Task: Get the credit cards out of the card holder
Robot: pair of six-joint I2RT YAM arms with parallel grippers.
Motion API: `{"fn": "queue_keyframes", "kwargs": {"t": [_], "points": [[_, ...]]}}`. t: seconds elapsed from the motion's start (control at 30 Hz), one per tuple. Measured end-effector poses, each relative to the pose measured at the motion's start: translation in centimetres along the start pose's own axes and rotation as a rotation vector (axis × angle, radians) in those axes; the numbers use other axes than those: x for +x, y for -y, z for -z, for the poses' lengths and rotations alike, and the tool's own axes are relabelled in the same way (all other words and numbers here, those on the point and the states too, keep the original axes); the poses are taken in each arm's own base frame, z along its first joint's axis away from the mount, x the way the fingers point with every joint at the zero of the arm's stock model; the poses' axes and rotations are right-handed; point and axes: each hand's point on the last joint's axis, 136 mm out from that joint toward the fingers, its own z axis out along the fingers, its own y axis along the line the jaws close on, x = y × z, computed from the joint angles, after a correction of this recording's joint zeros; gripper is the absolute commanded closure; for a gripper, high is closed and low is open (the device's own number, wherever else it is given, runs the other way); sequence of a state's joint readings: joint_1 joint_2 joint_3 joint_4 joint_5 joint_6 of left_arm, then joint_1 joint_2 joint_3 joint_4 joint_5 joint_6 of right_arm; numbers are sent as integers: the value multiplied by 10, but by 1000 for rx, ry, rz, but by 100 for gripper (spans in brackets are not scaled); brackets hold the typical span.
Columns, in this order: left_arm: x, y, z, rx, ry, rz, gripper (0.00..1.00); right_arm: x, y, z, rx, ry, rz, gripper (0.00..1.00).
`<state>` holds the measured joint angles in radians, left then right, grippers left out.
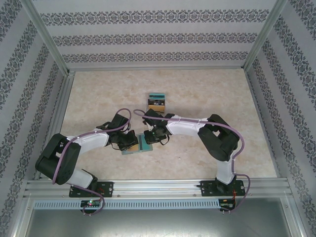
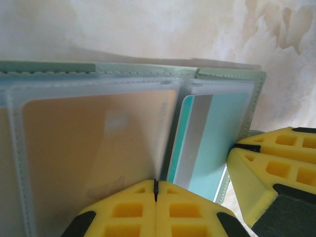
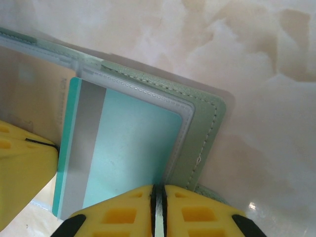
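Now, right gripper (image 3: 158, 206): part open at the near edge of the holder's right leaf, with a thin pale sliver between its fingers. Whether that sliver is card or clear pocket cannot be told.
Left gripper (image 2: 155, 195): fingers pressed tight together at the near edge of the left leaf, apparently pinning it, just beside the right gripper.
Teal card (image 3: 131, 153): in the right clear pocket, with a grey stripe along its spine side. That edge looks to sit at or just past the pocket mouth.
Orange-brown card (image 2: 98, 148): seated deep in the left clear pocket.
Card holder (image 1: 143, 144): spread open on the table (image 1: 212, 94), near the middle of its near edge, between the two wrists.
Stand (image 1: 157, 101): upright around the table's centre, well apart from the holder, carrying other cards.
Stage: early, by my reading, since both cards sit in their pockets.
Risk, drag: if the right jaws pinch pocket and card together, a pull would haul the whole holder instead of freeing the card.
Risk, slip: the soft leaf could slide out of the left pinch, so the holder lifts or folds shut.
Risk, clash: the yellow fingers are nearly touching, so a sideways pull could knock them together.
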<state>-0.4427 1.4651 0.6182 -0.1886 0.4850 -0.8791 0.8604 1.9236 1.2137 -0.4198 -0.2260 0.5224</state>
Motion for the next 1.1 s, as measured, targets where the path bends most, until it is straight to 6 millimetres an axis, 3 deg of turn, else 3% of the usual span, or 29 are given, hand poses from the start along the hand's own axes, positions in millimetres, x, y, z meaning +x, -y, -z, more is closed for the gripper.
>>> {"fn": "queue_keyframes", "kwargs": {"t": [0.3,0.6,0.8,1.1], "points": [[0,-2,3,-14,11,1,90,-1,-4,-2,5,-12,11,83],[-9,-10,30,-49,88,-3,92,-1,-7,-3,5,-14,17,83],[-4,-29,22,-120,53,24,96,-1,-8,-1,15,-16,39,82],[-4,-26,18,-102,39,24,96,-1,-16,-3,19,-22,63,82]]}}
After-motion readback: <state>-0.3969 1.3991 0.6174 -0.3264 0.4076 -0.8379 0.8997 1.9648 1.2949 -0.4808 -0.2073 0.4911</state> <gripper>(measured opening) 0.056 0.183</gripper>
